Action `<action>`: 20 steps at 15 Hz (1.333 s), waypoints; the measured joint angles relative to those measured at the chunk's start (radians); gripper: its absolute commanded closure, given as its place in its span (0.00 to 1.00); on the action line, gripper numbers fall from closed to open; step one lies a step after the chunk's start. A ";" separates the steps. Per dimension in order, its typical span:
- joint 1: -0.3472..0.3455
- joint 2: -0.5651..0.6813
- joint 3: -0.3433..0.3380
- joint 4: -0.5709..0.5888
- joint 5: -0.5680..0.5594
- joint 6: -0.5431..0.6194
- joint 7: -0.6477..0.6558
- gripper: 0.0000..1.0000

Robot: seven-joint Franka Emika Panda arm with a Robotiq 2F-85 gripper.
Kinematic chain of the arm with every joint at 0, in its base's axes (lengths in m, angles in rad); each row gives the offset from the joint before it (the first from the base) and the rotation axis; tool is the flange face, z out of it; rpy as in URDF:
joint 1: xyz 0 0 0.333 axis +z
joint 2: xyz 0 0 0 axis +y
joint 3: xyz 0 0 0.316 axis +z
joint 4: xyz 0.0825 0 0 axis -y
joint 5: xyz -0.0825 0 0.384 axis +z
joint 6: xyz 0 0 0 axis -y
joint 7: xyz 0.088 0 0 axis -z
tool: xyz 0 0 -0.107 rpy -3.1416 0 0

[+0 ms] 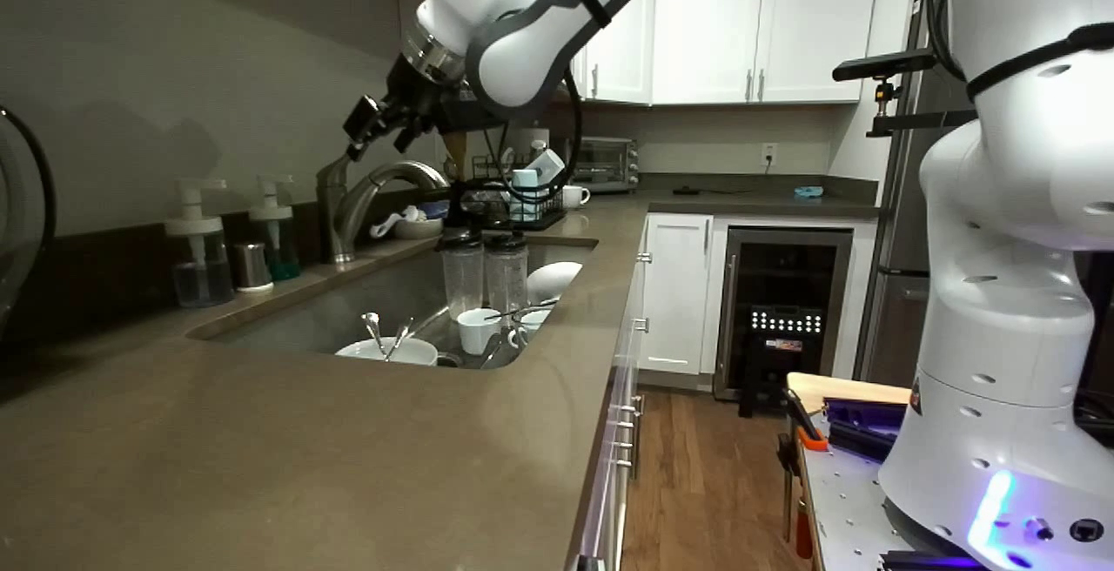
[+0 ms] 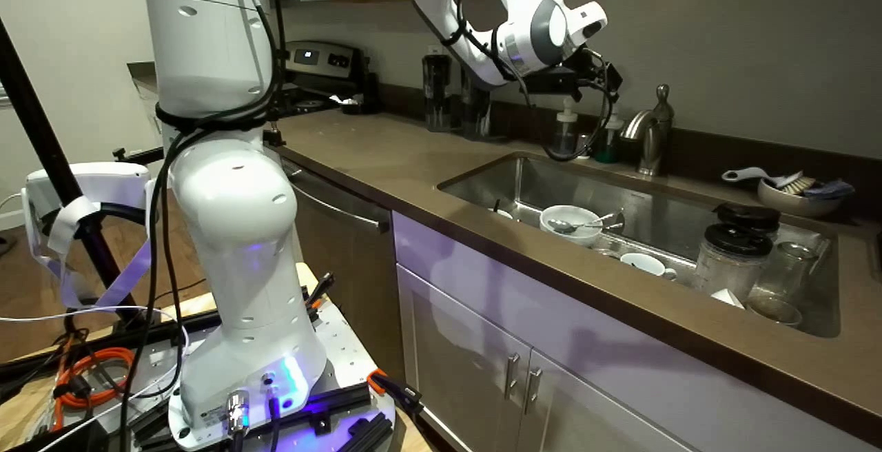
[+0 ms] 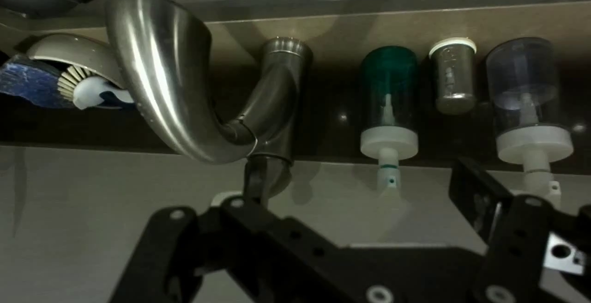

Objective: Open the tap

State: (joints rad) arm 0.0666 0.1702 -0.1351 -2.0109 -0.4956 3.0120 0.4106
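Tap (image 1: 333, 214): stood upright on the counter (image 1: 348, 440) at the back edge of the sink (image 2: 579, 187); spout (image 3: 152, 76) arched over it, presumably so water would land there. No stream seen; judged not yet opened.
Lever (image 3: 279, 173): topped the tap, upright; likely the part to be moved.
Gripper (image 3: 362, 187): fingers (image 3: 480, 196) wide apart, nothing clamped between. Arm (image 1: 535, 66) reached down from above, one fingertip (image 3: 255, 183) close to the lever; judged a pose for nudging with that finger, since a pinch would need the gap shifted across.
Green soap bottle (image 3: 390, 99): near the tap, with a metal canister (image 3: 455, 74) and clear soap bottle (image 3: 526, 90) beyond; probably kept handy for washing up.
Bowl (image 3: 76, 53): held a brush (image 3: 94, 93), on the tap's other side; likely parked there for scrubbing.
Wrist view: showed the tap upside down and the full gap between the fingers; fingertip overlapped the lever. Contact could not be told.
Exterior views: in an exterior view the fingertip (image 1: 355, 151) sat right by the lever's tip; in an exterior view the lever (image 2: 663, 102) stood in plain sight, but the fingers were lost behind dark wrist hardware (image 2: 558, 80).
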 measured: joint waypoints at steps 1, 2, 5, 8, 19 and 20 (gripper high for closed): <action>0.019 0.002 -0.023 0.002 -0.050 0.019 0.049 0.00; 0.038 0.003 -0.049 0.007 -0.101 0.031 0.098 0.00; 0.078 0.003 -0.116 0.039 -0.218 0.034 0.196 0.00; 0.088 0.007 -0.140 0.064 -0.253 0.029 0.209 0.23; 0.073 0.115 -0.089 0.175 -0.155 -0.042 0.155 0.96; 0.059 0.125 -0.070 0.190 -0.114 -0.059 0.119 0.97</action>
State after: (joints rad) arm 0.1251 0.2947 -0.2056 -1.8212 -0.6100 2.9527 0.5301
